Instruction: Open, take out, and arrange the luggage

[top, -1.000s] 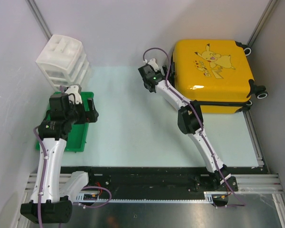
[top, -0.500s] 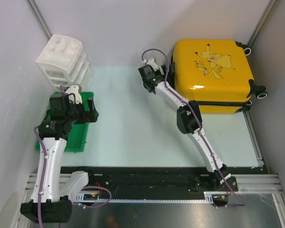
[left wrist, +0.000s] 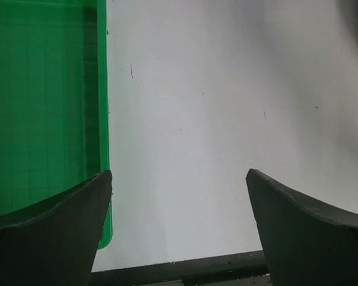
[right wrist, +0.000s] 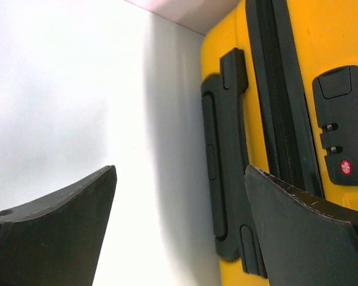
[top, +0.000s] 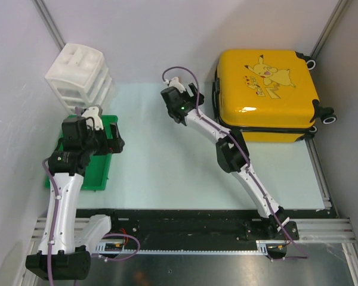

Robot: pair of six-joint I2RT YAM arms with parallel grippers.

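The luggage [top: 265, 95], a bright yellow hard-shell suitcase with a cartoon print, lies flat and zipped at the back right of the table. The right wrist view shows its yellow side [right wrist: 322, 30] with a black carry handle [right wrist: 224, 155], black zipper trim [right wrist: 280, 89] and a combination lock [right wrist: 343, 131]. My right gripper [top: 190, 95] [right wrist: 180, 169] hangs open to the left of that side, a short gap away and touching nothing. My left gripper [top: 117, 138] [left wrist: 179, 173] is open and empty above the right edge of the green tray.
A green plastic tray [top: 86, 167] [left wrist: 42, 107] lies at the left, under my left arm. A white plastic drawer unit [top: 79, 74] stands at the back left. Grey walls close in the back and both sides. A black rail [top: 197, 223] runs along the near edge.
My right gripper has moved left, away from the suitcase's side, and the gap has widened. The left arm has not moved.
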